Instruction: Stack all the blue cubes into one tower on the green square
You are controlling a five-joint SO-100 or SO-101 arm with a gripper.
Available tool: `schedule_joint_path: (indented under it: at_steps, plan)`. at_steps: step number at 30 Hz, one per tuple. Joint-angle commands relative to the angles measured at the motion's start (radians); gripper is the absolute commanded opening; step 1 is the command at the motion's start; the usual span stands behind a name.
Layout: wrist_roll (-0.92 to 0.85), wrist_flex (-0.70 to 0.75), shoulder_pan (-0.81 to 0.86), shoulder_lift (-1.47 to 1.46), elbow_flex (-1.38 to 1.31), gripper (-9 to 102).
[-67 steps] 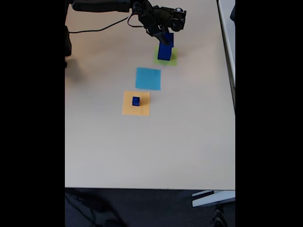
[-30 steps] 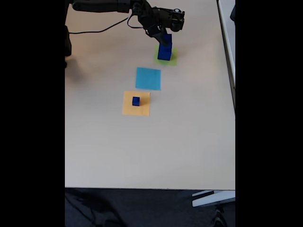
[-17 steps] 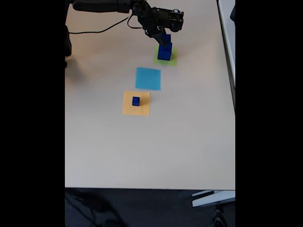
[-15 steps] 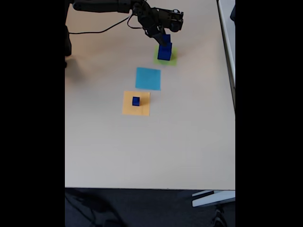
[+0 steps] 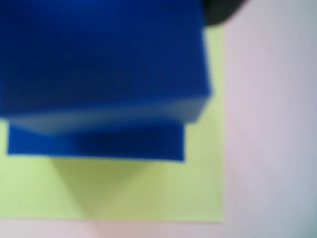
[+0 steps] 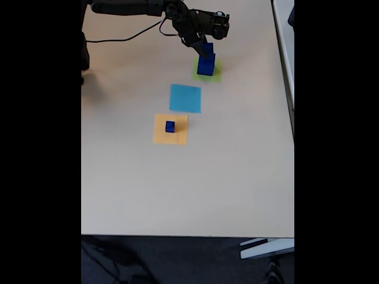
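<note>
In the fixed view a stepped tower (image 6: 205, 65) of dark blue cubes stands on the green square (image 6: 215, 74) at the far side of the table. My gripper (image 6: 206, 47) reaches in from the upper left and sits shut on the top blue cube (image 6: 208, 49), which rests on the stack. The wrist view shows that held cube (image 5: 99, 54) close up, over a lower cube (image 5: 94, 144) and the green square (image 5: 148, 193); a dark fingertip (image 5: 223, 9) touches its upper right corner. A tiny blue cube (image 6: 170, 126) sits apart on an orange square (image 6: 170, 137).
A flat light-blue square (image 6: 185, 98) lies between the green and orange squares. The arm (image 6: 127, 7) and its cable (image 6: 121, 38) cross the far left of the beige table (image 6: 189, 189). The table's right edge (image 6: 292, 118) runs close by.
Over the earlier frames the gripper lowered the held cube slightly onto the tower; in the last half second nothing has visibly moved.
</note>
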Motion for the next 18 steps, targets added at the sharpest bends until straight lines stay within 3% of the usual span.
schedule_joint_path:
  at_steps: [1,18]
  plan:
    - [-0.012,-0.006,0.015,0.017,-0.011,7]
    - [-0.02,-0.009,0.026,0.005,-0.026,10]
